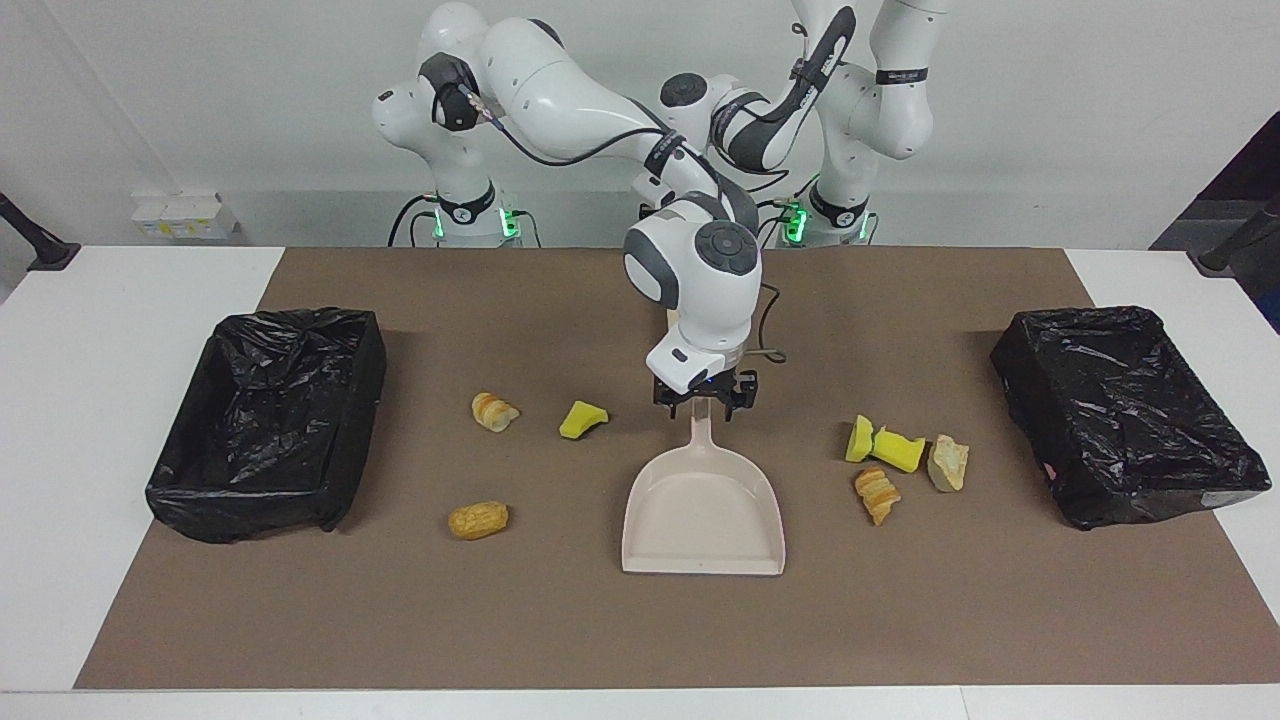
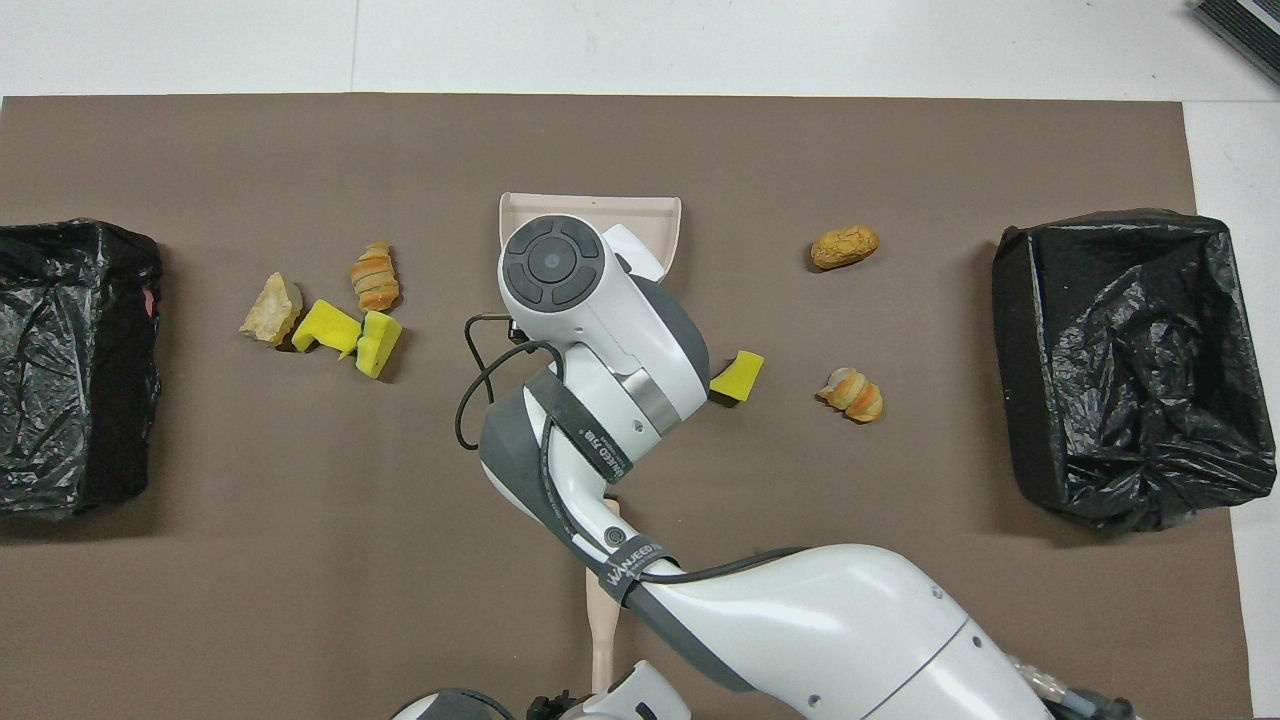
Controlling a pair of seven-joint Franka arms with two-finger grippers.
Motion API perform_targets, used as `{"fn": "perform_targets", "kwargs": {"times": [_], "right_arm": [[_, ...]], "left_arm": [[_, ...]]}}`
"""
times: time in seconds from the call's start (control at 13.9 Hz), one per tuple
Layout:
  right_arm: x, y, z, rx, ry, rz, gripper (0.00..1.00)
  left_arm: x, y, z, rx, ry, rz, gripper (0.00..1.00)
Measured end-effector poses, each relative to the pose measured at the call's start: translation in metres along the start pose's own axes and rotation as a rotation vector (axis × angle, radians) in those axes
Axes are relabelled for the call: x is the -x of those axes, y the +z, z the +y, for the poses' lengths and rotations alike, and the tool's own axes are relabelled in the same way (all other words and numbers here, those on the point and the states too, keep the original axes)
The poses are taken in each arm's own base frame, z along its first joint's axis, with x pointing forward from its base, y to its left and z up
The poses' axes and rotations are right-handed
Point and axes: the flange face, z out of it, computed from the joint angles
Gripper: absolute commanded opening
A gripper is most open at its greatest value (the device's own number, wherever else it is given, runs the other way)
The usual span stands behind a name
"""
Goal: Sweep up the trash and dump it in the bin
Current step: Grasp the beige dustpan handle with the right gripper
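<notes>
My right gripper [image 1: 705,400] is coming down over the top end of the beige dustpan's [image 1: 703,510] handle; the pan lies flat mid-table, its rim [image 2: 590,205] showing past the arm. Trash lies on both sides. Toward the right arm's end are a yellow sponge chunk [image 1: 582,420], a croissant piece [image 1: 494,411] and a bread roll [image 1: 478,520]. Toward the left arm's end are two sponge chunks [image 1: 885,446], a croissant piece [image 1: 876,493] and a bread lump [image 1: 947,462]. My left gripper [image 2: 590,700] is at the brush handle [image 2: 603,620], mostly hidden.
Black-lined bins stand at each end of the brown mat: one [image 1: 270,420] at the right arm's end, one [image 1: 1125,410] at the left arm's end. The right arm's forearm [image 2: 800,620] crosses over the mat near the brush.
</notes>
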Motion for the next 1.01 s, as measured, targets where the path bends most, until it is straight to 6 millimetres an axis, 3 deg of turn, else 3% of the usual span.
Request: {"fn": "perform_targets", "kwargs": {"times": [0.29, 0.43, 0.65, 0.72, 0.79, 0.87, 0.94, 1.01], "right_arm": [[0.0, 0.002, 0.0, 0.003, -0.001, 0.002, 0.16], [0.0, 0.002, 0.0, 0.002, -0.001, 0.002, 0.0], [-0.003, 0.001, 0.001, -0.004, 0.002, 0.01, 0.0], [-0.006, -0.001, 0.004, -0.006, 0.005, 0.017, 0.0], [-0.012, -0.008, 0.01, -0.014, 0.006, 0.03, 0.0], [-0.019, -0.019, 0.018, -0.023, -0.003, 0.043, 0.0], [-0.024, -0.03, 0.026, -0.032, -0.016, 0.056, 0.0], [-0.025, -0.039, 0.03, -0.037, -0.039, 0.064, 0.0]], "left_arm": [[-0.002, -0.003, 0.0, 0.004, -0.006, 0.001, 0.78], [-0.004, -0.005, 0.001, 0.005, -0.008, 0.001, 0.65], [-0.005, -0.007, 0.001, 0.006, -0.012, 0.0, 0.59], [-0.006, -0.007, 0.0, 0.004, -0.013, -0.002, 0.5], [-0.006, -0.009, 0.001, 0.003, -0.014, -0.004, 0.34], [-0.007, -0.012, 0.001, 0.0, -0.015, -0.007, 0.11], [-0.009, -0.014, 0.0, -0.003, -0.019, -0.01, 0.0], [-0.011, -0.017, -0.001, -0.006, -0.022, -0.013, 0.0]]}}
